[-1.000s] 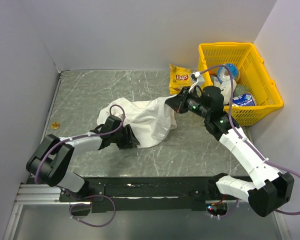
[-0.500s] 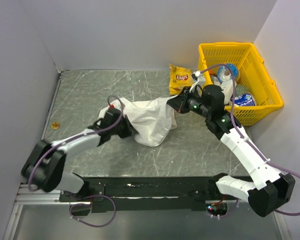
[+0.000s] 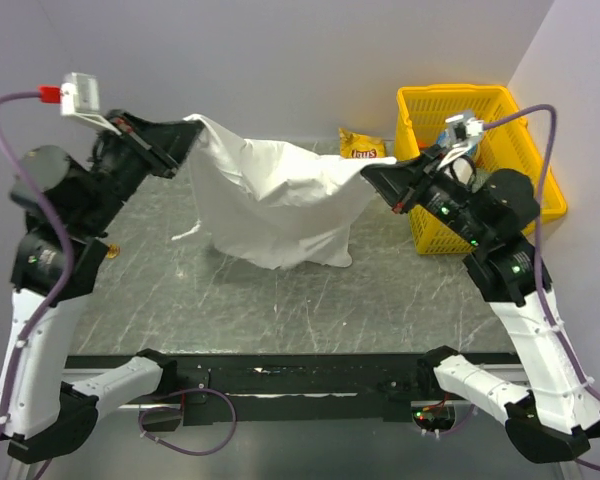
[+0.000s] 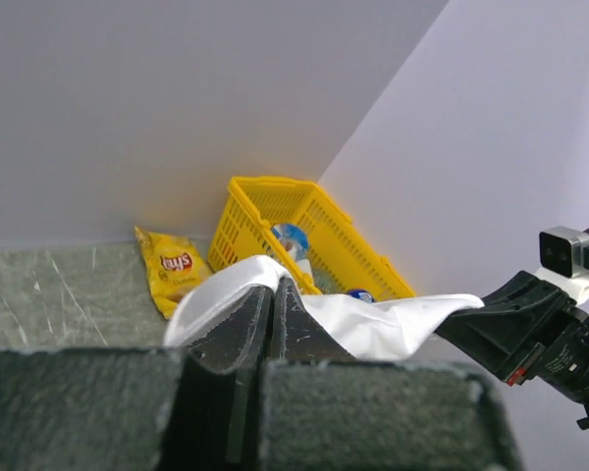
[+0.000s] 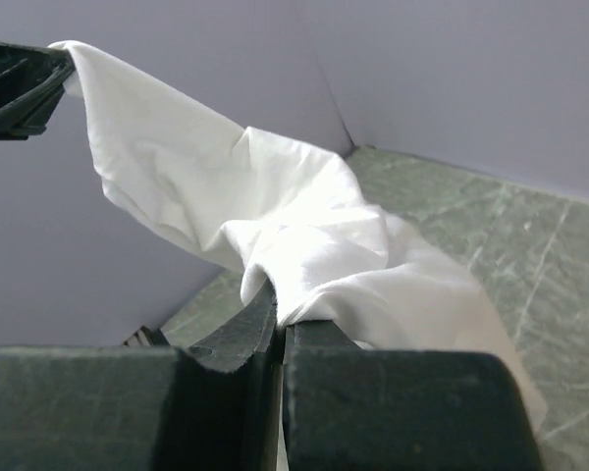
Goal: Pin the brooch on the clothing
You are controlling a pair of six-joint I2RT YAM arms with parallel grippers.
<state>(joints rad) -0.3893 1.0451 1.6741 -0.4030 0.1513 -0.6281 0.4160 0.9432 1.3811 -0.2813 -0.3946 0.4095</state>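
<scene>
The clothing [image 3: 270, 205], a white T-shirt, hangs stretched in the air between both grippers, its lower part draping down to the table. High at the back left, my left gripper [image 3: 188, 137] is shut on one edge of it, and its tips [image 4: 273, 287] pinch white cloth [image 4: 393, 324]. My right gripper [image 3: 377, 176] is shut on the opposite edge, the fabric [image 5: 275, 196] bunching at its tips [image 5: 279, 312]. The brooch [image 3: 112, 249], a tiny golden speck, lies on the table at the far left, beside the left arm.
A yellow basket [image 3: 525, 140] holding several items stands at the back right, behind the right arm. A yellow crisp bag [image 3: 362, 146] lies beside it against the back wall. Grey walls close the table on the left, back and right.
My left gripper closed on the shirt's edge. Both arms then rose and moved apart, lifting the shirt from a heap on the table into a hanging spread.
</scene>
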